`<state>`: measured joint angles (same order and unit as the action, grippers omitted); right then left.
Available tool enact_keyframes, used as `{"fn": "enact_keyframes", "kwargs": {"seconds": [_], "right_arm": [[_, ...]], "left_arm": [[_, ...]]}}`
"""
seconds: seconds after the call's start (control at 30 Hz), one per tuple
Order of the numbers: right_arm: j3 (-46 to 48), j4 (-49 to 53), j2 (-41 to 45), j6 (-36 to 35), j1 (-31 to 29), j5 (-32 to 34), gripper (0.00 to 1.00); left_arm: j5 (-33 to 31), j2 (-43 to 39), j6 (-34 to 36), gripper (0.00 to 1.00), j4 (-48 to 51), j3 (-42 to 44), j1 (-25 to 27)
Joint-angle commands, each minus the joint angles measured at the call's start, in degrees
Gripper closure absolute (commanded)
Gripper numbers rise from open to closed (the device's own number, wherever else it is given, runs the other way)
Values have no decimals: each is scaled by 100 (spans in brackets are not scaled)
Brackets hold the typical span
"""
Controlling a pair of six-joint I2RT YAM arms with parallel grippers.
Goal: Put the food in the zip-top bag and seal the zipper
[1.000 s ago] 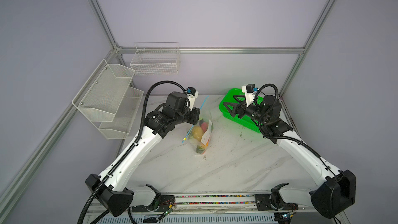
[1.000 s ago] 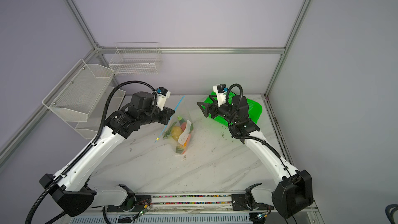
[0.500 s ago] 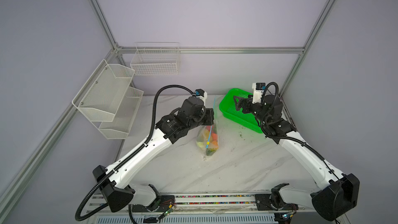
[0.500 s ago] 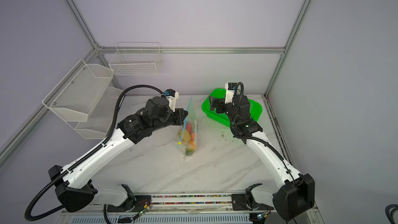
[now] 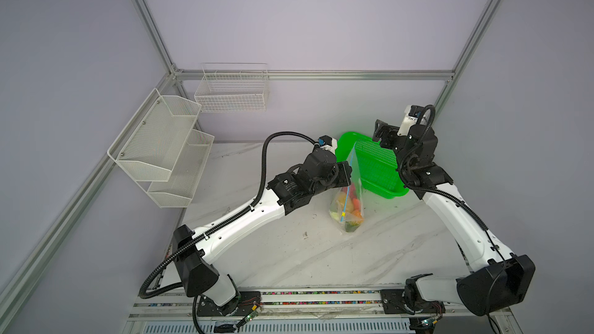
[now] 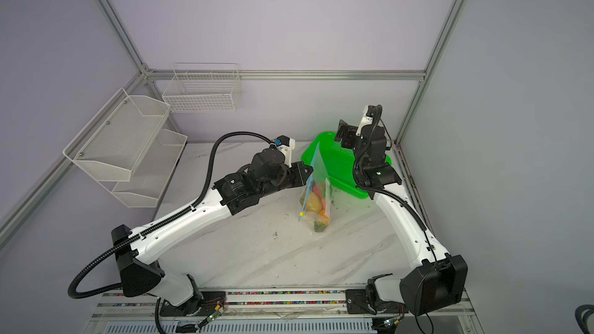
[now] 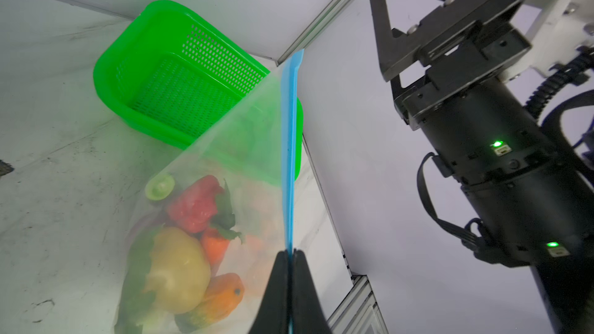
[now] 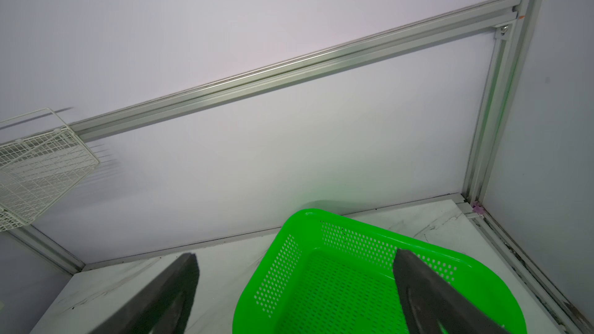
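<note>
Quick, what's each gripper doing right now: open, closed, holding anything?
Left gripper: closed on the zipper of the zip-top bag.
Right gripper: open, holding nothing.

Surface notes, taking the green basket [image 7: 122, 91] as reference.

- Basket: moulded plastic, glossy, with a smooth rim; the walls and floor are punched with small holes.
- Bag [image 7: 231, 142], just beside the basket: thin clear plastic film, slightly hazy, and I see soft creases.
- Zipper [image 7: 291, 155]: light-blue plastic, smooth and matt.
- Toy food [image 7: 180, 265] inside the bag: smooth plastic with a soft sheen.
- Table [image 5: 289, 252] under the basket: white marble-look top, smooth and low gloss, with dark scuffs and specks near the basket.
- Wire rack [image 5: 231, 94] on the wall, well apart from the basket: white-coated metal wire.
- Mesh shelf [image 5: 157, 142], farther still from the basket: fine white-coated metal mesh.
- Frame rails [image 8: 289, 69] behind the basket: bare brushed aluminium.
- Left gripper [image 7: 291, 252]: matt black.
- Left arm shell [image 5: 244, 223]: I read it as glossy white plastic.
</note>
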<state>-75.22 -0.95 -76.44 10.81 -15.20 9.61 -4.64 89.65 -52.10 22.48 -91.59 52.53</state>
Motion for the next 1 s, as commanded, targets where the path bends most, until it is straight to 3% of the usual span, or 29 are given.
{"fn": "enact_keyframes", "kwargs": {"seconds": [0.0, 0.17, 0.57, 0.77, 0.97], "right_arm": [[-141, 43, -95, -118, 17, -147, 3], [-216, 99, -303, -160, 17, -449, 3], [-357, 1, -689, -148, -173, -919, 3], [-416, -82, -947, -158, -660, -932, 3], [-362, -179, -1185, -201, -1572, -1140, 3]], "left_arm": [[48, -458, -424, 100, -964, 455, -157], [1, -1044, -670, 100, -850, 1285, -719], [754, -1274, -825, 100, -1019, 2967, -1907], [1112, -1381, -741, 100, -1116, 3385, -2362], [1253, -1755, -714, 100, -1303, 4111, -2820]]}}
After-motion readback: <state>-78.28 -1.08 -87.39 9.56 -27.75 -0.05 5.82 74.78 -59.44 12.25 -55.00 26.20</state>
